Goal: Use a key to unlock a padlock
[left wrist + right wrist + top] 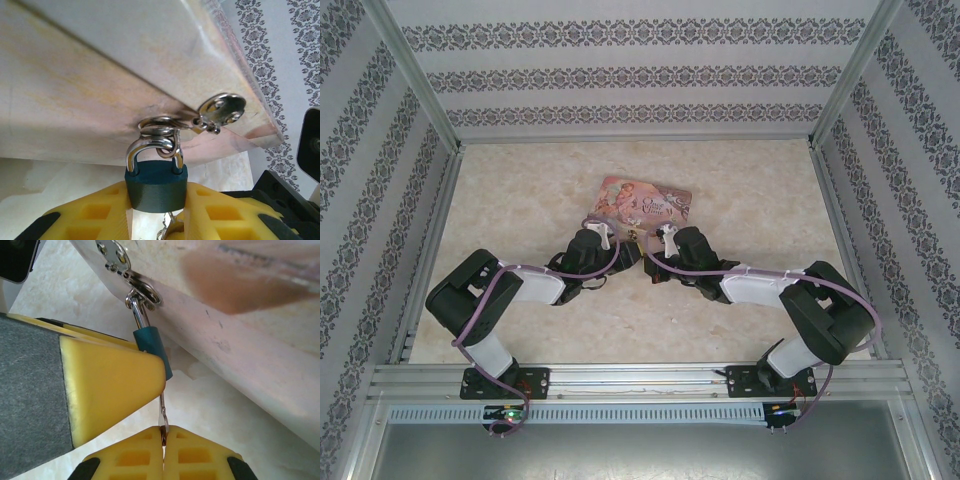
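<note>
Here, the tin [642, 203] lies on the table [520, 200] at 12 o'clock from the spot where the two arms meet. The padlock [156, 187] hangs at the tin's 6 o'clock side. Its shackle [150, 150] is threaded through a ring [160, 125] that links to the hasp [222, 107], and both shackle legs sit in the blue body.

The left gripper [156, 212] stands partly open and clamps the padlock's body between its yellow fingers [95, 212]. In the left wrist view, one finger is at 9 o'clock of the body and the other at 3 o'clock.

In the right wrist view the padlock shows edge-on, at 12 o'clock from the right gripper [163, 447]. That gripper is fully closed, its tips pinching the key [162, 412], a thin sliver pointing up to 12 o'clock toward the padlock's underside. A finger of the left gripper covers the spot where key and padlock meet, so whether the key is in the keyhole cannot be told.
</note>
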Controlling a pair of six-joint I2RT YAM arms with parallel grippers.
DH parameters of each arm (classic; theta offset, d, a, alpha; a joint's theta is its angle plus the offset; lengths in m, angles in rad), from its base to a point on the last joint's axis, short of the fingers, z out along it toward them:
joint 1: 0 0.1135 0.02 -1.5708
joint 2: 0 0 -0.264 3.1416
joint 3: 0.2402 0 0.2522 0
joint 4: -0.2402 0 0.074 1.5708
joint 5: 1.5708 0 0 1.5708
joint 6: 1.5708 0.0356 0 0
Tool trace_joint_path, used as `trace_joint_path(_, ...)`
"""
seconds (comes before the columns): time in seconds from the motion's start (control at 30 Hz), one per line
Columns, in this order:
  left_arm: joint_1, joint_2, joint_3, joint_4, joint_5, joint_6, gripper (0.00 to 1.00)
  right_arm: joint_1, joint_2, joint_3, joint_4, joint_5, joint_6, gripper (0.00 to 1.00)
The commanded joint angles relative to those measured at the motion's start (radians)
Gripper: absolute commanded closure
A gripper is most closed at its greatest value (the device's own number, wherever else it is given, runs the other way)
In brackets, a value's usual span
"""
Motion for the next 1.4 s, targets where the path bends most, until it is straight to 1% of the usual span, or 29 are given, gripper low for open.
trace_joint_path(0.0, -0.054, 0.013, 0.015, 0.015, 0.125, -0.013, 0.71, -0.01, -0.002, 0.079, 0.181, 0.023, -0.059, 1.0)
trace_joint_path(0.13, -0.054, 0.01, 0.015, 0.015, 0.123, -0.013, 0.71, -0.017, 0.0, 0.09, 0.192, -0.001, -0.095, 1.0)
trace_joint_path(0.3, -0.054, 0.012, 0.021, 0.014, 0.122, -0.013, 0.71, -0.02, -0.015, 0.07, 0.156, 0.022, -0.124, 1.0)
trace_joint_path(0.63, -0.054, 0.038, 0.035, 0.028, 0.127, -0.017, 0.71, -0.019, -0.037, 0.03, 0.168, 0.006, -0.08, 1.0)
trace_joint_path(0.83, -0.054, 0.035, 0.041, 0.026, 0.123, -0.02, 0.71, -0.01, -0.057, 0.016, 0.127, 0.018, -0.06, 1.0)
trace_joint_path(0.97, -0.054, 0.032, 0.048, 0.021, 0.128, -0.023, 0.71, -0.007, -0.063, -0.003, 0.16, 0.041, -0.049, 1.0)
trace_joint_path(1.1, -0.054, 0.035, 0.043, 0.034, 0.134, -0.034, 0.71, -0.013, -0.047, 0.022, 0.175, 0.034, -0.072, 1.0)
trace_joint_path(1.37, -0.056, 0.051, 0.044, 0.043, 0.141, -0.036, 0.71, -0.016, -0.026, 0.077, 0.182, 0.022, -0.07, 1.0)
